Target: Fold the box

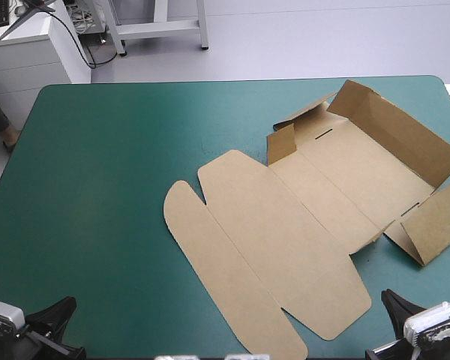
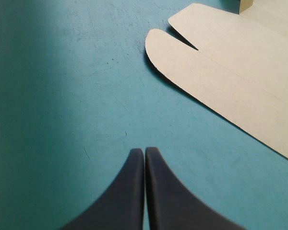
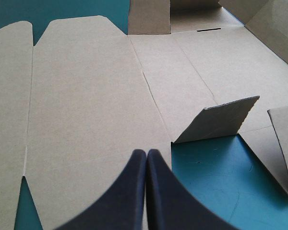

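Observation:
The brown box [image 1: 300, 217] lies as a cut sheet on the teal-green cover, right of the middle. Its long lid panels lie flat toward the front, while the far right wall [image 1: 401, 131] and several small side flaps stand raised. My left gripper [image 1: 56, 315] sits at the front left corner, shut and empty, with the box's rounded lid flap [image 2: 221, 76] ahead of it and off to one side. My right gripper [image 1: 396, 304] sits at the front right, shut and empty, its tips [image 3: 147, 154] over the flat lid panel [image 3: 86, 96]. A raised flap [image 3: 221, 122] stands just ahead of it.
Bare teal-green cover [image 1: 97, 187] spreads across the left half of the table. The box's raised flap [image 1: 427, 225] reaches close to the table's right edge. White furniture [image 1: 30, 45] stands beyond the far left corner.

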Available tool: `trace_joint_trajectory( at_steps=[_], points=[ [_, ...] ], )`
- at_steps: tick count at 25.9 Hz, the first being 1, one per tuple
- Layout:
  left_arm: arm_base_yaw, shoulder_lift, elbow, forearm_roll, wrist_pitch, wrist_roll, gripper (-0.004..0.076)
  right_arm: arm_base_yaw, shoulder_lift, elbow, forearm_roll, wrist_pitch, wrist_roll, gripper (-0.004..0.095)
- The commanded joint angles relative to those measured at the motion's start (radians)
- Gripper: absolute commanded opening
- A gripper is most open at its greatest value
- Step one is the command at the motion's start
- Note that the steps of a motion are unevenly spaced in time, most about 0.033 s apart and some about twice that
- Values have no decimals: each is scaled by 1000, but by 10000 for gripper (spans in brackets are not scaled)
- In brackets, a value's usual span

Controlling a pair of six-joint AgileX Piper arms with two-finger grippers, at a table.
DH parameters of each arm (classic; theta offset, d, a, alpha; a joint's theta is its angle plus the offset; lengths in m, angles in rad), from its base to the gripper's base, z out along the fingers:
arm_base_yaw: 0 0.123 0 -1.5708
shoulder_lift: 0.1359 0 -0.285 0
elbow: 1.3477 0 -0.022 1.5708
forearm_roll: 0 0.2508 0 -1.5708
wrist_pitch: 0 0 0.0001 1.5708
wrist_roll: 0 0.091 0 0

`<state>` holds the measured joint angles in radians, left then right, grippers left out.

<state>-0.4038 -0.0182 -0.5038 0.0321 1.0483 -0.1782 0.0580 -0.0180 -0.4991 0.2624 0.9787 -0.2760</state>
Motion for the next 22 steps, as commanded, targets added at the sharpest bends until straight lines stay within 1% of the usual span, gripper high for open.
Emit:
trace_joint_trajectory(
  at_steps=[1,17,19,21,22],
  points=[
    [-5,0,-21,-1,-74,1,-8,5,9,-19,15,-64,-2,-14],
    [-5,0,-21,-1,-74,1,-8,5,9,-19,16,-62,-10,-5],
    [-5,0,-21,-1,-74,1,-8,5,9,-19,29,-56,-33,48],
    [-5,0,-21,-1,-74,1,-8,5,9,-19,53,-51,-63,150],
    [-5,0,-21,-1,-74,1,-8,5,9,-19,59,-50,-75,231]
  ],
)
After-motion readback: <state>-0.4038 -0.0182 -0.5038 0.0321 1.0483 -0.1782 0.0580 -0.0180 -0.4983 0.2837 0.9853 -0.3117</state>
